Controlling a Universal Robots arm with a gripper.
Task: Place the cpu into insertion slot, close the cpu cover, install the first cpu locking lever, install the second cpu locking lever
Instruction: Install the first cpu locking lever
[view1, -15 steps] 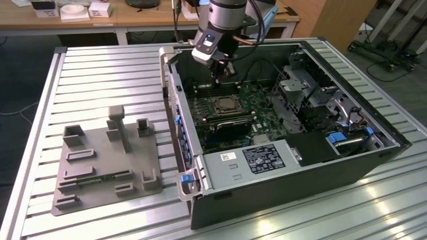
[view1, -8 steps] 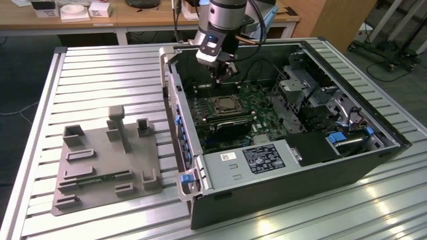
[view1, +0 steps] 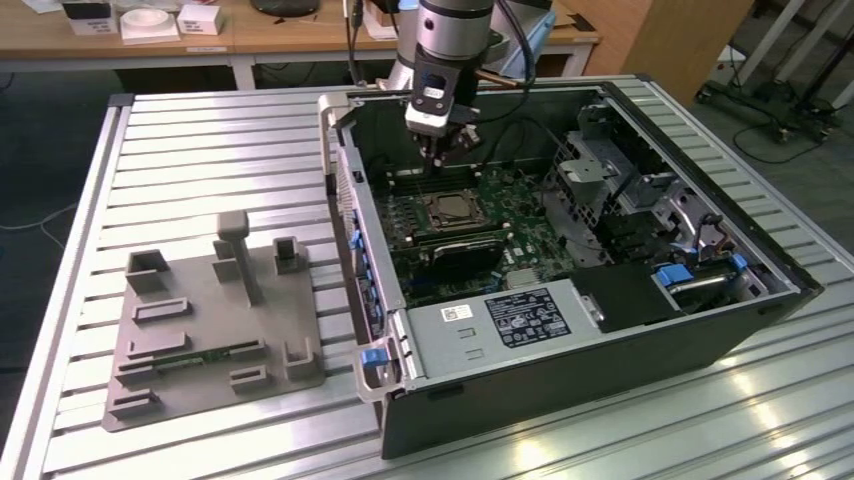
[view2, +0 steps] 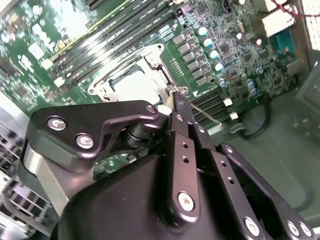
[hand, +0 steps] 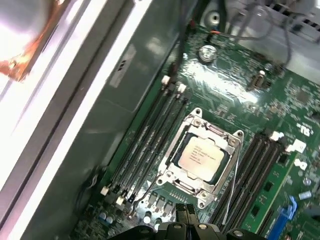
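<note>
Black metal tool (view2: 178, 101) pinched narrow, empty I think; flat silvery square cpu (hand: 201, 155) under windowed steel cpu cover (hand: 214, 131).

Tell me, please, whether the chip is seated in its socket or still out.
In. In the first wrist view the chip lies flat inside the square metal frame on the green board.

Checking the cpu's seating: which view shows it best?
First wrist view: the cpu shows whole, framed by the cpu cover. In the second wrist view the gripper hides part; the exterior view sees it from afar.
</note>
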